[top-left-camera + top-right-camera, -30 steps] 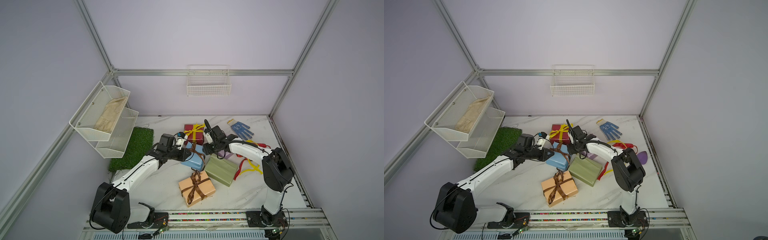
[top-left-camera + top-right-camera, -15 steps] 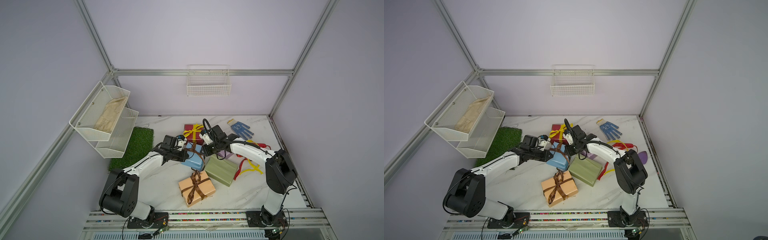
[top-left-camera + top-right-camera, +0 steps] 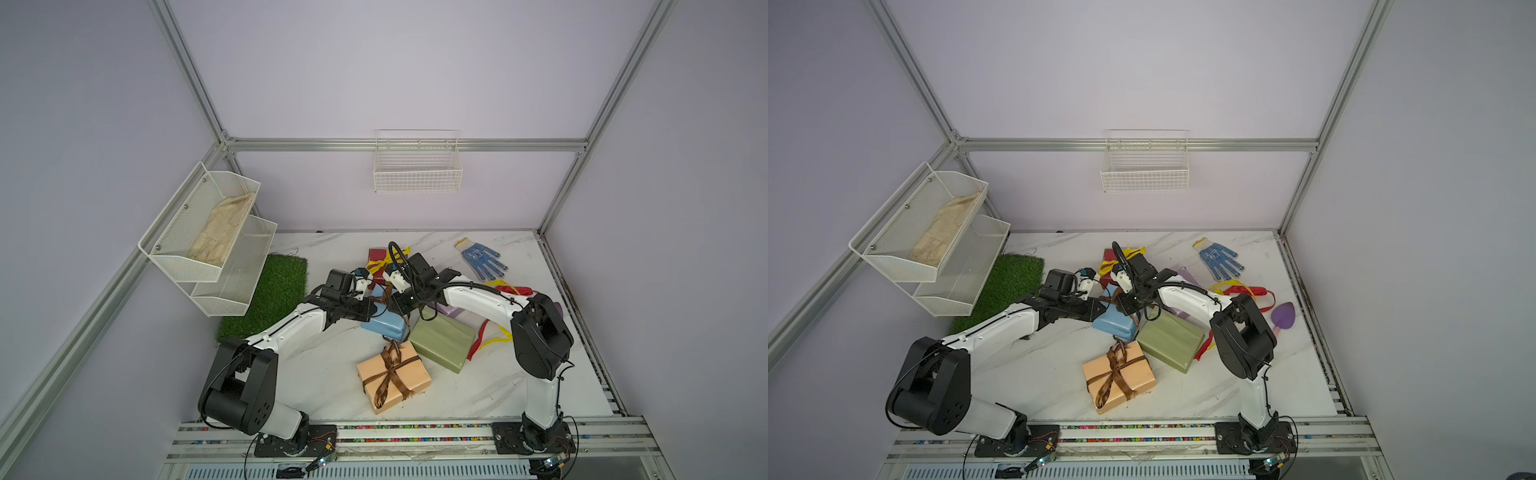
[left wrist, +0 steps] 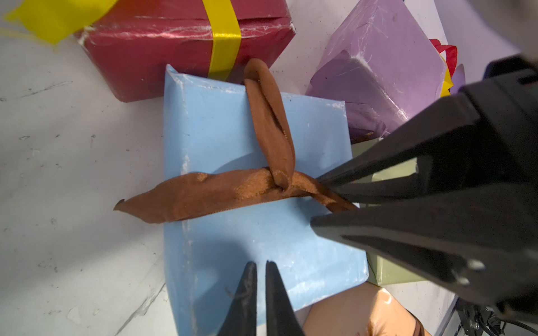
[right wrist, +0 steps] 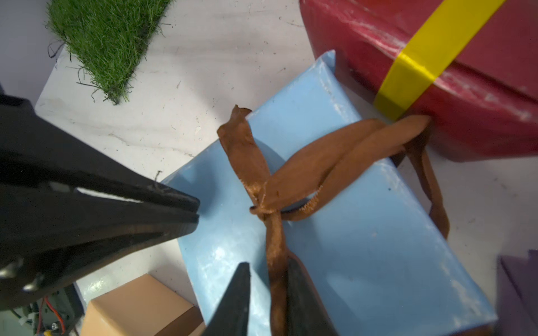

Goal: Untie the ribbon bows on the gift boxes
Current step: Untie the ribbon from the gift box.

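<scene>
Untying of the brown ribbon (image 5: 273, 247) on the light blue box (image 3: 384, 326) is judged the step in hand. That box lies in the middle of the worktop (image 3: 332, 374), between the dark red box (image 4: 163, 43) toward the back edge and the peach box (image 3: 415, 374) toward the front edge, with the olive box (image 3: 442, 338) just beside it toward the right edge. The bow is seen half undone: one loop (image 4: 270, 125) lies toward the red box, a flat tail (image 4: 163, 200) hangs off the box's side, and a small knot (image 5: 262, 208) sits at the crossing. The right gripper (image 5: 268, 263) is set astride the strand just past the knot, jaws narrowly apart, one finger touching the ribbon, a sliver of gap at the other, so no firm pinch is seen. The left gripper (image 4: 261, 263) is seen pinched shut and empty, tips at the box top near its edge; contact cannot be told. Next, it is judged, the right jaws must be closed fully on the strand and the strand drawn away from the knot, with the box pinned by the left tips so it is not dragged. The peach box's brown bow (image 3: 390, 365) and the dark red box's yellow bow (image 3: 384, 262) are seen tied.
</scene>
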Controlling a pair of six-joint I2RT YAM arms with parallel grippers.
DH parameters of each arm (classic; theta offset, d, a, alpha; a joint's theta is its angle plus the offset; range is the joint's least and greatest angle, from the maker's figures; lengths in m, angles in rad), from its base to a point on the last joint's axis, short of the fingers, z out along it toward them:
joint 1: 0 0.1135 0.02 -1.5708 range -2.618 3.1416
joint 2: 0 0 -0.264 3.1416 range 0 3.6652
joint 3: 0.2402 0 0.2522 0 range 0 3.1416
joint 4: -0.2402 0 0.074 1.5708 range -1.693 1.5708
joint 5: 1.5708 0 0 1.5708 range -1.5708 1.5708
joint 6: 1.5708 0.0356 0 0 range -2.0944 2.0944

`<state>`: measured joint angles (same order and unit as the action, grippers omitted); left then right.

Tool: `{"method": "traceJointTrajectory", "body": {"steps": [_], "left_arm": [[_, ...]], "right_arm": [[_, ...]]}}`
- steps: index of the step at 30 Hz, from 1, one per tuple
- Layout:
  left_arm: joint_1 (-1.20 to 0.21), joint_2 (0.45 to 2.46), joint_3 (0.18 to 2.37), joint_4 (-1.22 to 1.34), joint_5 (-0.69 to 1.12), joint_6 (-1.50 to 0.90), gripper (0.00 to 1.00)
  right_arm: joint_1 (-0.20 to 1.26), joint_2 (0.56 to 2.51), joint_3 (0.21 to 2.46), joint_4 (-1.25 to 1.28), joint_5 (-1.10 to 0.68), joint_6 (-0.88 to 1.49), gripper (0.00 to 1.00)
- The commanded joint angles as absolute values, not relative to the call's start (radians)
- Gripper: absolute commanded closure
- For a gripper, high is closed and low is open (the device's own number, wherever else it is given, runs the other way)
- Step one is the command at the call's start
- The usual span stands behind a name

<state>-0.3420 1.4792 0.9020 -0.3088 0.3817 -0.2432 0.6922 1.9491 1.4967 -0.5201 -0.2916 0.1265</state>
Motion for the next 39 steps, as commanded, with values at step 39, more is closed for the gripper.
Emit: {"method": "traceJointTrajectory", "body": {"steps": [39], "left_arm": [[-0.342, 1.523, 0.872, -0.235, 0.248, -0.292, 0.9]], "right_arm": [[0.697, 1.452, 1.304, -0.822, -0.677, -0.137, 1.0]]}}
